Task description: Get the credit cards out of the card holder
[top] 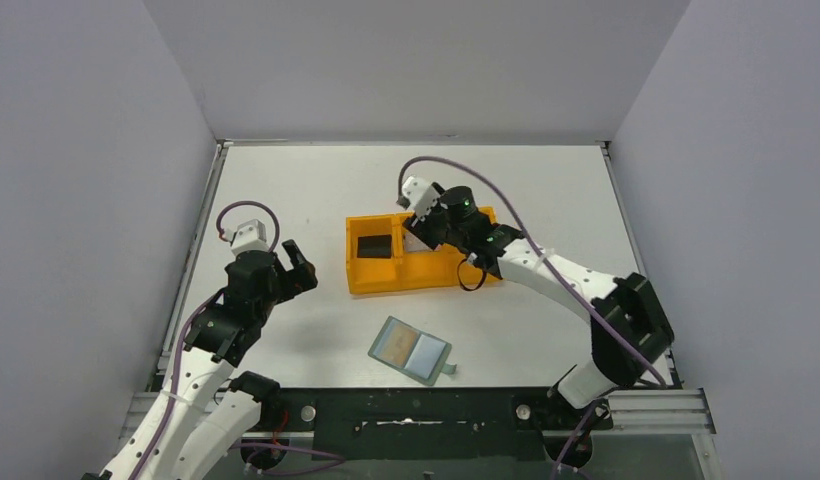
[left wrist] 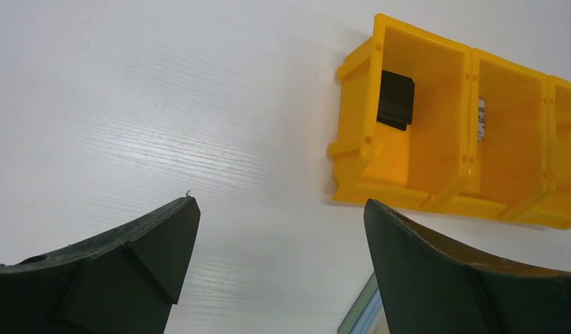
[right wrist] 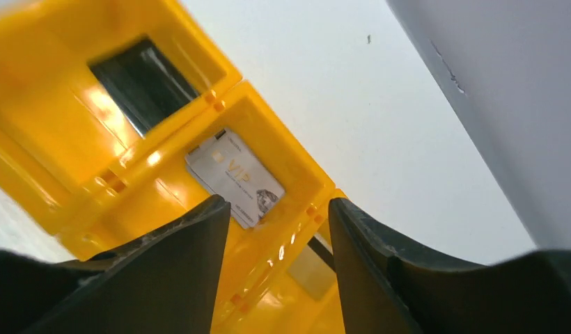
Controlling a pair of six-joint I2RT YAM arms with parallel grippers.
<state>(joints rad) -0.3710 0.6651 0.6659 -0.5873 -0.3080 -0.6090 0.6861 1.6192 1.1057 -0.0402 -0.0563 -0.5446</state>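
The card holder [top: 411,349] lies open on the table near the front, pale blue inside, with a tan-brown credit card [top: 394,345] in its left half. A black card [top: 374,246] [right wrist: 143,83] lies in the left compartment of the orange tray [top: 386,278]. A silvery grey card [right wrist: 234,177] lies in the middle compartment. My right gripper [top: 418,235] [right wrist: 279,209] hovers over that middle compartment, jaws apart and holding nothing. My left gripper [top: 291,265] [left wrist: 279,202] stands open over bare table left of the tray.
The three-compartment tray [left wrist: 408,188] sits mid-table; the left wrist view also shows the black card [left wrist: 395,99] and a corner of the card holder [left wrist: 363,316]. Grey walls enclose the table on the left, back and right.
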